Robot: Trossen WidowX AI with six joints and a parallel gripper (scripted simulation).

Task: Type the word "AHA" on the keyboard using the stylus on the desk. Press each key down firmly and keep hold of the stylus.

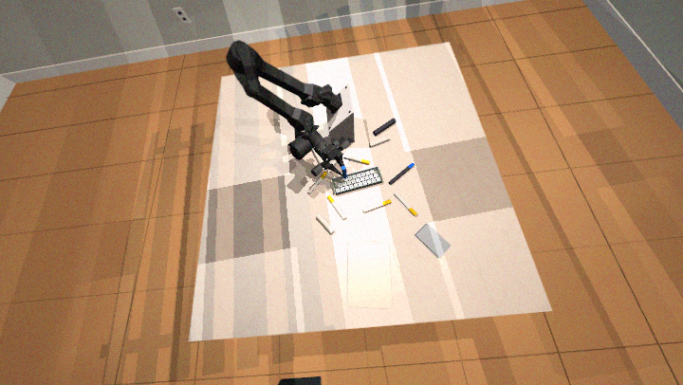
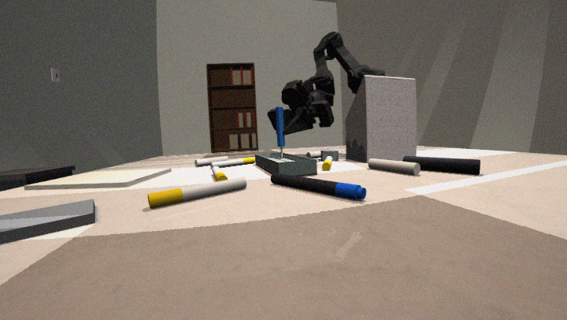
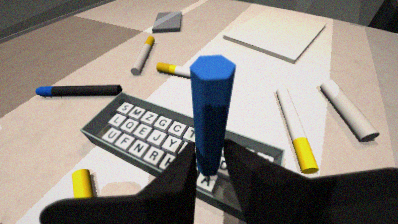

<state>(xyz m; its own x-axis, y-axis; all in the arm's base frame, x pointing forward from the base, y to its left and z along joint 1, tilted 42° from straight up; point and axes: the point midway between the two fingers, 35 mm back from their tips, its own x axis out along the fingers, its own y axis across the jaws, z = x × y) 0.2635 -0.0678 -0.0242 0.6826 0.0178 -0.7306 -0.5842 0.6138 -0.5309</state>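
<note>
A blue stylus [image 1: 343, 170] [image 2: 279, 119] [image 3: 212, 100] stands nearly upright with its thin tip down. My gripper [image 1: 342, 174] [image 2: 279, 128] [image 3: 209, 147] is shut on it. The keyboard [image 1: 359, 180] [image 2: 299, 167] [image 3: 106, 114] is a dark-rimmed tray with white letter keys. In the exterior view the tip reaches down to the keyboard and its end is hidden by the rim. In the wrist view the A key [image 3: 206, 182] shows just below the stylus, between the fingers. The stylus and fingers hide the tip and several keys, so contact or a pressed key cannot be told.
Yellow-ended white markers lie around the keyboard, one [image 1: 336, 207] [image 3: 297, 132] near its left end. A black marker with a blue end [image 1: 401, 174] [image 2: 317, 185] [image 3: 80, 90] lies to its left in the wrist view. A grey slab [image 1: 432, 240] [image 3: 167, 22] and a pale flat panel [image 1: 369, 275] [image 3: 275, 35] lie farther out.
</note>
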